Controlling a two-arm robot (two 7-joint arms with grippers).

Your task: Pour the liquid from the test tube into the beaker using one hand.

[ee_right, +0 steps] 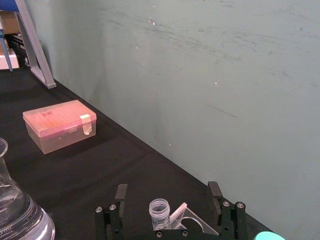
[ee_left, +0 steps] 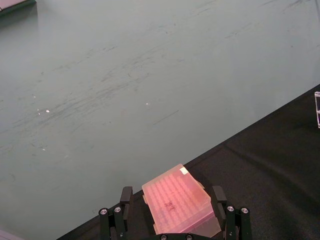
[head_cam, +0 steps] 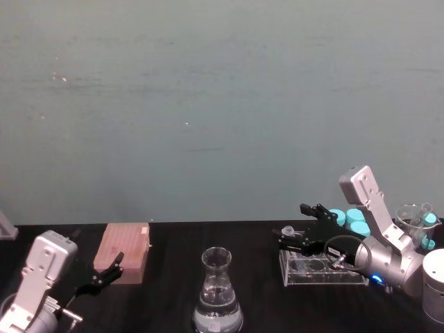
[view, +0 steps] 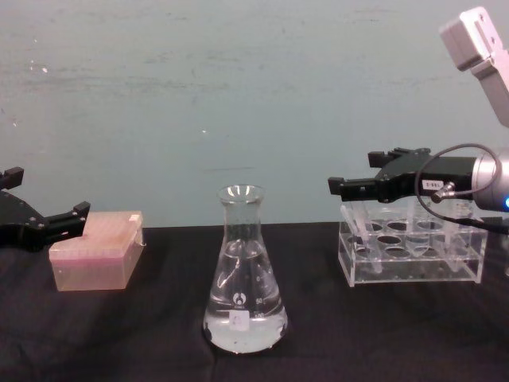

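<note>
right claw (head_cam: 295, 232), fingers spread wide, hovers over the near-left end of the clear tube rack (view: 413, 253); in the right wrist view the test tube (ee_right: 159, 210) stands upright between the two fingers, apart from both, its flared rim open. whether liquid sits in the tube cannot be told. test tube position: end slot of the rack, right part of the black tabletop (head_cam: 166, 298). teal-capped tubes (head_cam: 352, 220) stand behind the rack, beside the right arm. beaker (view: 244, 270), a conical flask, stands upright at the tabletop's middle, well apart from the rack, with clear liquid (view: 243, 328) filling its wide base. left claw (head_cam: 103, 274), fingers apart and holding nothing, is parked at the left, just before the pink box (head_cam: 125, 251), which rests closed on the tabletop near the back edge. open black surface lies between beaker and rack and between beaker and box; a teal wall rises directly behind the tabletop's far edge.
</note>
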